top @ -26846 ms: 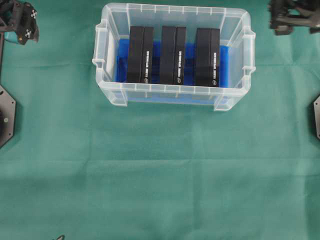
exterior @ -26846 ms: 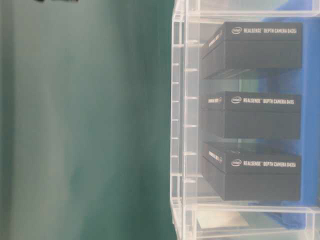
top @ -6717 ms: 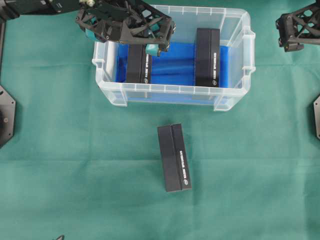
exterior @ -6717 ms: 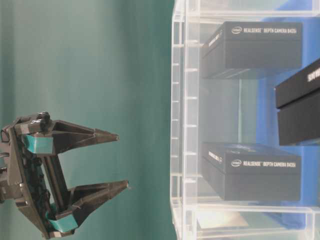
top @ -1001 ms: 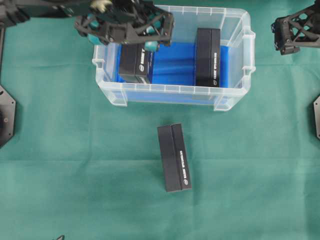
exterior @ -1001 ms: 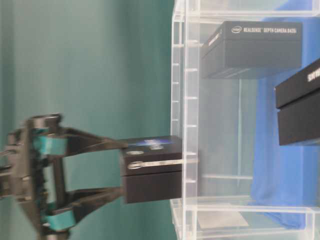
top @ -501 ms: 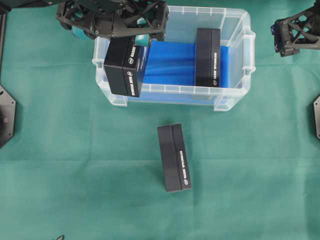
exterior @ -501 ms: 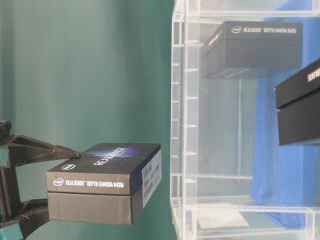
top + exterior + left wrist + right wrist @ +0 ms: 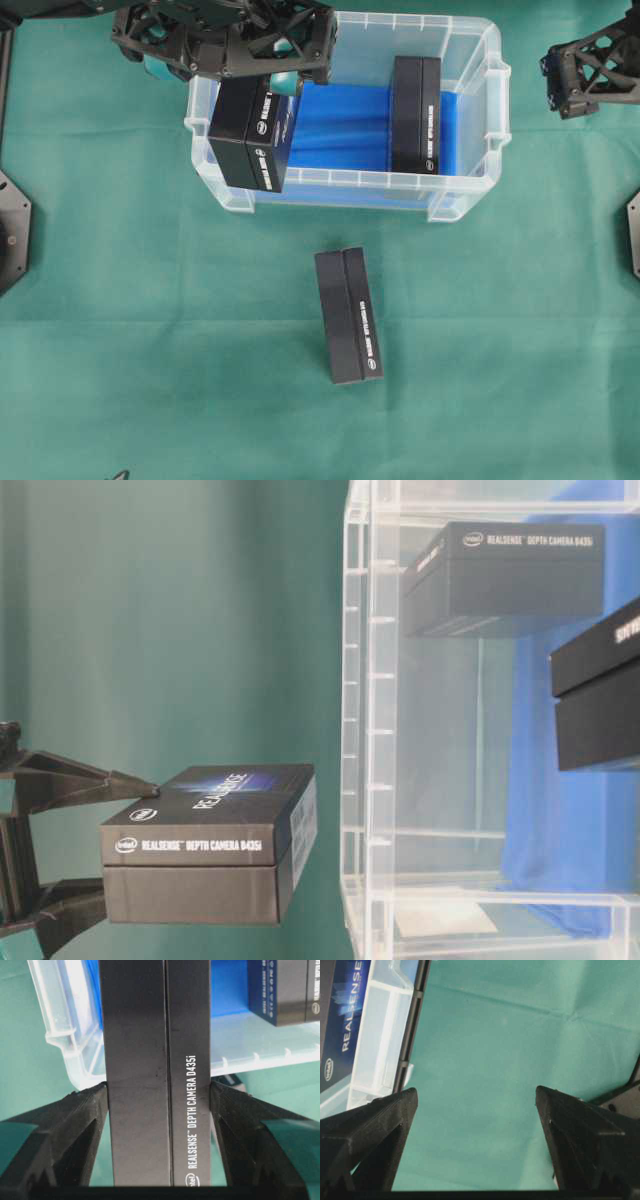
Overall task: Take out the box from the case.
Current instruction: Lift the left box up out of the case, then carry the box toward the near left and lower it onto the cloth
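My left gripper [image 9: 255, 88] is shut on a black box [image 9: 250, 132] marked "RealSense Depth Camera D435i". It holds the box in the air over the front-left corner of the clear case [image 9: 345, 180]. In the left wrist view both fingers [image 9: 90, 1110] press the long sides of the box [image 9: 155, 1060]. In the table-level view, which is turned on its side, the box [image 9: 200, 855] hangs apart from the case rim [image 9: 357, 730]. A second black box [image 9: 415, 100] stands in the right half of the case. My right gripper [image 9: 580, 75] hovers open and empty beyond the case's right end.
A third black box [image 9: 348, 315] lies on the green cloth in front of the case. Blue lining [image 9: 335, 125] shows on the case floor. Under my open right gripper [image 9: 475, 1092] is bare cloth, with the case wall [image 9: 380, 1035] to its left.
The left gripper has lifted the box out of the case's left end and carried it toward the front-left rim. In the last half second it only drifted slightly. The right gripper stayed put.
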You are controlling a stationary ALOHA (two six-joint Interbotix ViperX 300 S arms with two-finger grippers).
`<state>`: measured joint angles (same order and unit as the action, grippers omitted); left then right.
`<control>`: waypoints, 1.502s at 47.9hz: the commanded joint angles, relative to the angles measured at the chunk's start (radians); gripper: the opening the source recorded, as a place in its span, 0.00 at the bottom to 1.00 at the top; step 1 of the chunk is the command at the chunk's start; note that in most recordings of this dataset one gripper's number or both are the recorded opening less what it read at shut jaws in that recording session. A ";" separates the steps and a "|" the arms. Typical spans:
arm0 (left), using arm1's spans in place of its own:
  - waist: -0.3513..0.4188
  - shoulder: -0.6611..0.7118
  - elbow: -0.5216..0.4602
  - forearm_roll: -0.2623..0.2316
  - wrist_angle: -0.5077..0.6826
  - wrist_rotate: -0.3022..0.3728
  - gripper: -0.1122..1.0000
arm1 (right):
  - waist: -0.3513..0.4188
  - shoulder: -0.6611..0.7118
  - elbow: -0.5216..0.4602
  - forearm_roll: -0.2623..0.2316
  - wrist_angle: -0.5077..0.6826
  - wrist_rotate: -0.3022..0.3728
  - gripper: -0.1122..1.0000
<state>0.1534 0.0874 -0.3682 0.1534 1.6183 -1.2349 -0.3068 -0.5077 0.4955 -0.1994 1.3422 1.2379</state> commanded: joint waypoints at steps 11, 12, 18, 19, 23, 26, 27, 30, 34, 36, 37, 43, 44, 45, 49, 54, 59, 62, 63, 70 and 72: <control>-0.002 -0.035 -0.029 0.008 -0.002 -0.003 0.65 | 0.003 -0.014 -0.008 -0.002 -0.002 0.000 0.92; -0.002 -0.035 -0.031 0.008 -0.002 -0.003 0.65 | 0.003 -0.015 -0.008 -0.002 -0.002 0.000 0.92; -0.002 -0.035 -0.031 0.008 -0.002 -0.003 0.65 | 0.003 -0.018 -0.006 -0.002 -0.002 0.000 0.92; -0.002 -0.035 -0.031 0.008 -0.002 -0.003 0.65 | 0.003 -0.018 -0.005 -0.003 -0.002 0.000 0.92; -0.002 -0.035 -0.031 0.008 -0.002 -0.003 0.65 | 0.003 -0.020 -0.006 -0.002 -0.002 0.000 0.92; -0.002 -0.035 -0.031 0.009 -0.002 -0.003 0.65 | 0.005 -0.021 -0.006 -0.002 -0.002 0.000 0.92; -0.002 -0.035 -0.031 0.008 -0.002 -0.003 0.65 | 0.005 -0.021 -0.005 -0.002 -0.002 0.000 0.92; -0.002 -0.035 -0.031 0.008 -0.002 -0.003 0.65 | 0.005 -0.021 -0.005 -0.003 -0.002 0.000 0.92; -0.002 -0.035 -0.031 0.008 -0.002 -0.003 0.65 | 0.003 -0.021 -0.005 -0.002 -0.002 0.000 0.92; -0.002 -0.035 -0.031 0.008 -0.002 -0.003 0.65 | 0.003 -0.021 -0.005 -0.003 -0.002 0.000 0.92; -0.002 -0.035 -0.031 0.008 -0.002 -0.003 0.65 | 0.003 -0.023 -0.005 -0.002 -0.002 0.002 0.92; -0.002 -0.035 -0.031 0.008 -0.002 -0.005 0.65 | 0.005 -0.023 -0.005 -0.003 -0.002 0.002 0.92; -0.002 -0.035 -0.031 0.008 -0.002 -0.005 0.65 | 0.003 -0.023 -0.005 -0.003 -0.002 0.002 0.92; -0.002 -0.037 -0.031 0.008 -0.002 -0.005 0.65 | 0.003 -0.025 -0.005 -0.003 -0.002 0.002 0.92; -0.002 -0.035 -0.031 0.008 -0.002 -0.005 0.65 | 0.003 -0.025 -0.003 -0.002 -0.002 0.002 0.92; -0.005 -0.035 -0.031 0.008 -0.002 -0.006 0.65 | 0.003 -0.026 -0.003 -0.002 -0.002 0.002 0.92; -0.017 -0.040 -0.031 0.008 -0.002 -0.009 0.65 | 0.003 -0.031 -0.002 -0.003 0.000 0.002 0.92; -0.025 -0.041 -0.031 0.008 0.002 -0.012 0.65 | 0.005 -0.032 0.000 -0.002 0.000 0.002 0.92; -0.028 -0.041 -0.031 0.008 0.003 -0.014 0.65 | 0.005 -0.032 0.000 -0.002 0.000 0.002 0.92; -0.064 -0.044 -0.031 0.011 0.017 -0.052 0.65 | 0.003 -0.035 0.002 -0.002 0.000 0.000 0.92; -0.081 -0.046 -0.031 0.011 0.020 -0.072 0.65 | 0.003 -0.035 0.002 -0.002 0.000 0.000 0.92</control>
<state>0.1012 0.0874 -0.3682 0.1580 1.6337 -1.2855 -0.3053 -0.5323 0.5047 -0.1994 1.3438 1.2379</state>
